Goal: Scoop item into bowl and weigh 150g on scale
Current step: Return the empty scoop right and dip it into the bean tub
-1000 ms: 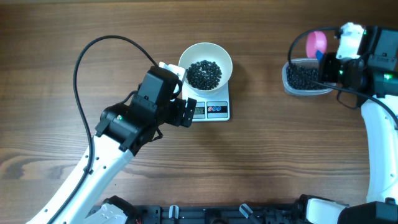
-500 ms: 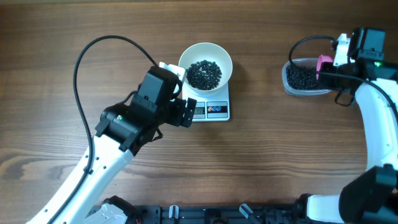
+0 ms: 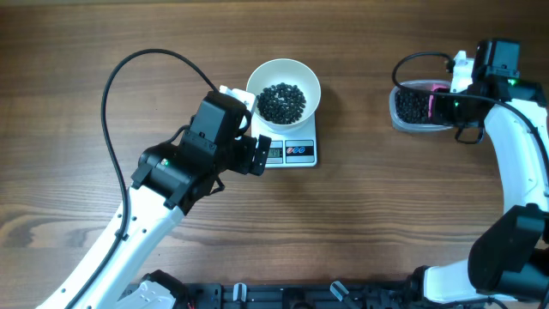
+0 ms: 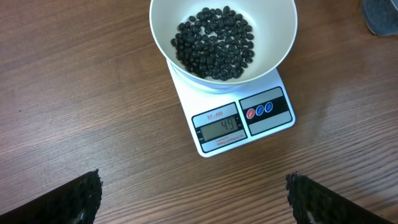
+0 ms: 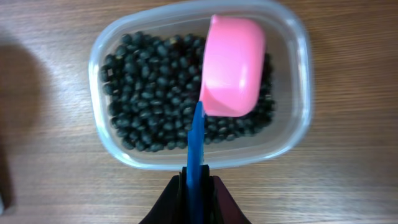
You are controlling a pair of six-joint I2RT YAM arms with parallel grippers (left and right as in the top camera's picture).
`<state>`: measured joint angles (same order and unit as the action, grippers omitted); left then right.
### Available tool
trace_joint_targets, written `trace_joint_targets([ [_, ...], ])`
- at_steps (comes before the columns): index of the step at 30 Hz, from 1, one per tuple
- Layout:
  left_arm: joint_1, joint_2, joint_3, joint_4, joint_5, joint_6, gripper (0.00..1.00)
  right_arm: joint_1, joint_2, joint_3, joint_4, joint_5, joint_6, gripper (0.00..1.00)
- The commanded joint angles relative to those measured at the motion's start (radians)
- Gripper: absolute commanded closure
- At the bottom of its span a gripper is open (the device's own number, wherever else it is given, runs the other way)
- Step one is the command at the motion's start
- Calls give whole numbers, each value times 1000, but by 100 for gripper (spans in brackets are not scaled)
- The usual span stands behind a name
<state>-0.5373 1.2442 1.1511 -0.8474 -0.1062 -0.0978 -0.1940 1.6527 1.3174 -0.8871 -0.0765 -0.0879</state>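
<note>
Wooden table [image 3: 369, 215]: scale [image 3: 296, 153], clear tub [image 3: 397, 116] on it.

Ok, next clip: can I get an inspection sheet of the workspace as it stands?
Surface: wooden table, no spills seen.
Job's things: white bowl of black pellets sits on the scale; more pellets in the clear tub.
Clutter: nothing seen.
Grippers: left gripper open, empty, short of the scale; right gripper shut on the pink scoop by its blue handle, at the tub.
Cables: black cable loops off the left arm.
Surroundings: dark frame at the near edge.
</note>
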Motion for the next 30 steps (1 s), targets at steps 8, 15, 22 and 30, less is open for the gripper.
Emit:
trace_joint_targets([
  [8, 4, 2, -5, 3, 11, 15, 0, -2, 43, 3, -8, -188, -101, 96],
  [15, 4, 2, -5, 2, 11, 15, 0, -7, 43, 3, -12, -201, -124, 96],
  [22, 4, 2, -5, 2, 11, 15, 0, -56, 43, 3, -40, -330, -203, 96],
  [30, 4, 2, -5, 3, 11, 15, 0, -132, 43, 3, -83, -473, -305, 96],
])
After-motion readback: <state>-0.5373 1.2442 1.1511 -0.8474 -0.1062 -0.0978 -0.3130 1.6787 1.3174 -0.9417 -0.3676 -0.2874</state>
